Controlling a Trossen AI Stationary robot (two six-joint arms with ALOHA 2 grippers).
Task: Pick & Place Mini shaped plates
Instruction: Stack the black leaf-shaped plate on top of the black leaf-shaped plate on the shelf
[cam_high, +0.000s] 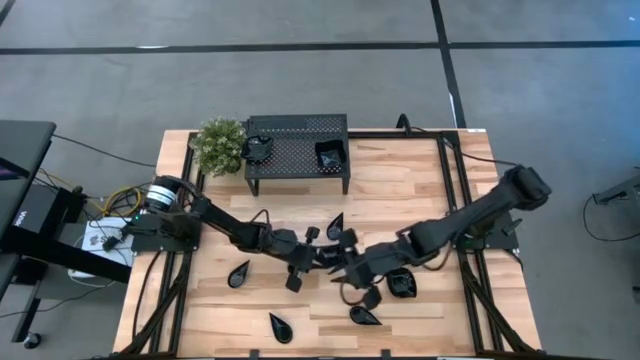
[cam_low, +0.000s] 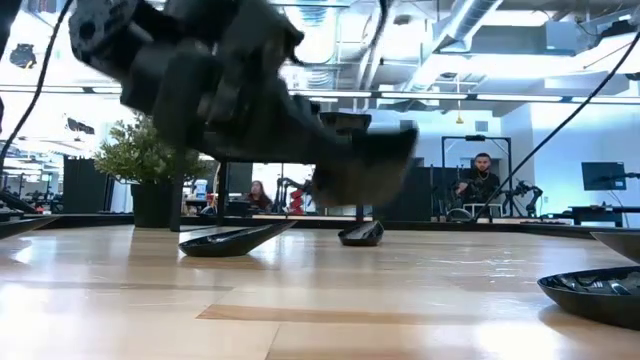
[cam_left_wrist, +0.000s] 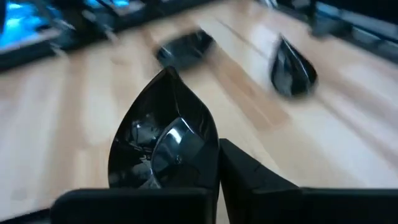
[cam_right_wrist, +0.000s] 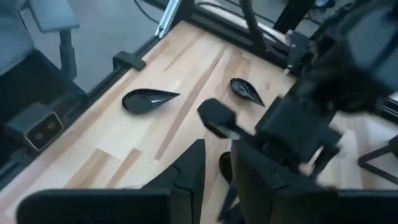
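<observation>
While both arms meet at mid-table | left gripper (cam_high: 303, 262): fingers clamped on a glossy black teardrop plate (cam_left_wrist: 165, 140), pointed tip away from the wrist | right gripper (cam_high: 345, 268): fingers slightly parted, holding nothing visible | further teardrop plates (cam_high: 281, 327) lie scattered on the wooden table (cam_high: 400, 190).

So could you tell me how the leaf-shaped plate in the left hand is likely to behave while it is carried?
The leaf-shaped plate looks rigid and glossy, so probably slippery. The left hand grips one edge, so it may pivot.
</observation>
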